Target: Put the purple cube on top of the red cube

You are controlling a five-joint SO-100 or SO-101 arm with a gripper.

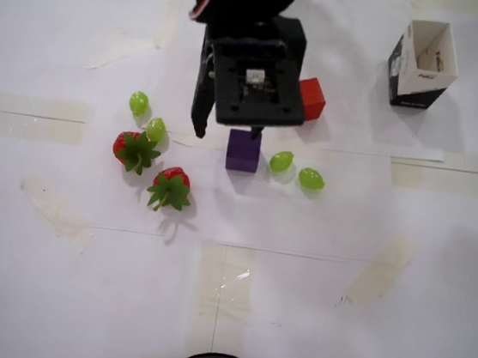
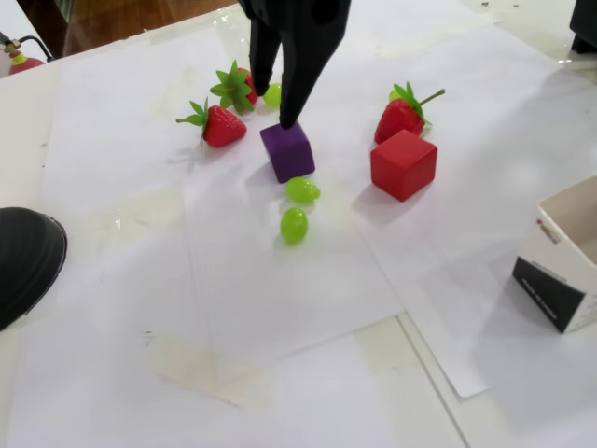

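Observation:
The purple cube (image 1: 243, 153) (image 2: 289, 154) sits on white paper near the middle. My black gripper (image 1: 226, 132) (image 2: 274, 107) hangs just above its far side, open. One fingertip (image 2: 287, 121) is at the cube's top far edge; the other fingertip (image 1: 197, 128) is out to the cube's left in the overhead view. Nothing is held between them. The red cube (image 2: 403, 164) rests on the paper apart from the purple one; in the overhead view the gripper body covers part of the red cube (image 1: 314, 98).
Strawberries (image 1: 136, 150) (image 1: 170, 188) (image 2: 403, 114) and green grapes (image 1: 281, 160) (image 1: 311, 179) (image 1: 139, 103) lie around the cubes. An open white-and-black box (image 1: 421, 61) stands at the overhead view's top right. A black round object (image 2: 23, 261) is at the near table edge.

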